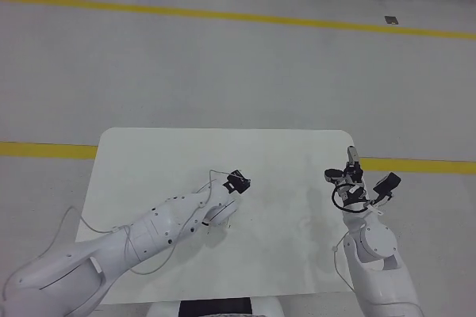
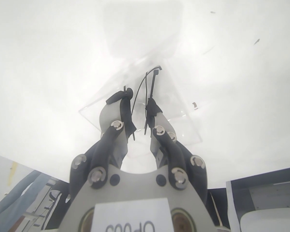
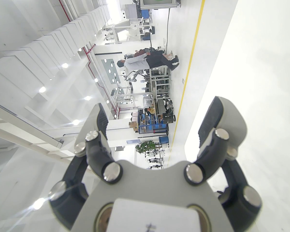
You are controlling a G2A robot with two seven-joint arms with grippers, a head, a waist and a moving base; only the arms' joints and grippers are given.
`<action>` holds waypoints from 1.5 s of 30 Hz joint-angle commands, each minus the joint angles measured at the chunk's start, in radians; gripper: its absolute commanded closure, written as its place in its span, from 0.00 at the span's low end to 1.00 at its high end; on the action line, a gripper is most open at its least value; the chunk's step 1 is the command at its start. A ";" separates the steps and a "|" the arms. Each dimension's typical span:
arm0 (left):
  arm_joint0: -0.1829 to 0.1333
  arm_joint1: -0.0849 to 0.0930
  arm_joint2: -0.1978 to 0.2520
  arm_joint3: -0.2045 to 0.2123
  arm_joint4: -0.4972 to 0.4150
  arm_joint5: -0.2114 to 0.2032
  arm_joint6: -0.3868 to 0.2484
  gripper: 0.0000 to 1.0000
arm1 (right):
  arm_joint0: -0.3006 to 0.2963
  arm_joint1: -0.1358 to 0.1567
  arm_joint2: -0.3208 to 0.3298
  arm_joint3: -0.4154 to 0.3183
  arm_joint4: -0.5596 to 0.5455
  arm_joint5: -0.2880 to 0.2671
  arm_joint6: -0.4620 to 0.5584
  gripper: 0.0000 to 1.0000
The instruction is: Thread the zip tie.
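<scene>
Two thin black zip tie strands (image 2: 150, 88) lie on a clear plastic tray (image 2: 183, 126) on the white table (image 1: 285, 150). One strand has its square head away from the wrist; the other curves beside it. My left gripper (image 2: 139, 97) hangs just above them, open, with the strands running between its black-taped fingers (image 2: 125, 107); I cannot tell whether the fingers touch them. In the top view the left gripper (image 1: 236, 182) is near the table's middle. My right gripper (image 1: 360, 177) is at the table's right edge, open with nothing in it (image 3: 158, 105), and it faces out toward the room.
The table surface around the tray is bare white, with a few tiny dark specks (image 2: 194, 105). A thin cable (image 1: 216, 171) loops off the left arm. Yellow floor lines (image 1: 428, 165) run past the table's edges.
</scene>
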State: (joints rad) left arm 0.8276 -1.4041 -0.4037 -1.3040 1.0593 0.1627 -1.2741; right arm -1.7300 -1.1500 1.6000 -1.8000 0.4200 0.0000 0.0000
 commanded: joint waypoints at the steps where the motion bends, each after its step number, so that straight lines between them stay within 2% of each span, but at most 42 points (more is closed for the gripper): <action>1: 0.001 -0.002 0.000 -0.002 0.001 -0.001 -0.001 0.83 | 0.000 0.000 0.000 0.000 0.000 0.000 0.000 0.00; 9: 0.011 0.000 -0.015 -0.030 0.016 -0.003 -0.009 0.86 | 0.000 0.000 0.000 0.000 0.000 0.000 0.000 0.00; 14: 0.020 0.000 -0.026 -0.011 -0.002 -0.028 0.005 0.90 | 0.000 0.000 0.000 0.000 0.000 0.000 0.000 0.00; 19: 0.019 -0.005 -0.029 0.004 -0.008 -0.036 0.011 0.94 | 0.000 0.000 0.000 0.000 0.000 0.000 0.000 0.00; 31: 0.021 -0.014 -0.039 0.022 -0.015 -0.039 0.027 0.92 | 0.000 0.000 0.000 0.000 0.000 0.000 0.000 0.00; 45: 0.031 -0.014 -0.059 0.022 -0.004 -0.039 0.038 0.86 | 0.000 0.000 0.000 0.000 0.000 0.000 0.000 0.00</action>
State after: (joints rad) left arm 0.8579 -1.4181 -0.4602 -1.2822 1.0559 0.1255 -1.2368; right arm -1.7300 -1.1500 1.6000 -1.8000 0.4200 0.0000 0.0000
